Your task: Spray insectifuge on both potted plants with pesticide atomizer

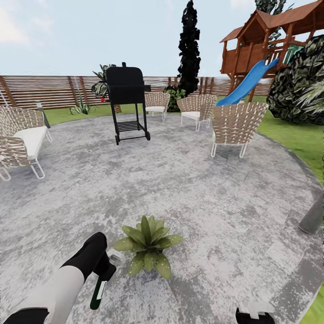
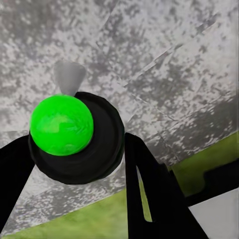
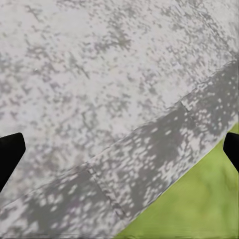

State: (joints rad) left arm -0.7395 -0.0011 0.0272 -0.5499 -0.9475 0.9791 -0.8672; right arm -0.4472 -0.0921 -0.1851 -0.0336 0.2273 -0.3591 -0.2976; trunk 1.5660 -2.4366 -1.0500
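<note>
One potted plant (image 1: 147, 245), a rosette of pointed green leaves, stands on the grey patio just ahead of me; its leaves hide the pot. The nearer leaves look faintly dotted with whitish insectifuge (image 1: 153, 262). My left gripper (image 1: 104, 270) is shut on the pesticide atomizer (image 1: 97, 290), a slim dark-green bottle with a white label hanging down, its pale trigger head (image 1: 116, 258) just left of the plant. In the left wrist view the pesticide atomizer (image 2: 62, 124) is seen end-on between the black fingers (image 2: 149, 189) of the left gripper (image 2: 79, 164). My right gripper (image 3: 119, 149) is open over the patio's edge, also low right (image 1: 254, 315).
A black grill (image 1: 127, 101) stands mid-patio. Wicker chairs (image 1: 236, 126) ring the far side, and a cushioned bench (image 1: 22, 139) is at left. Slatted fence (image 1: 49, 90), playset with blue slide (image 1: 247, 85) and a dark bush (image 1: 301, 85) lie beyond. Lawn (image 3: 194, 199) borders the paving.
</note>
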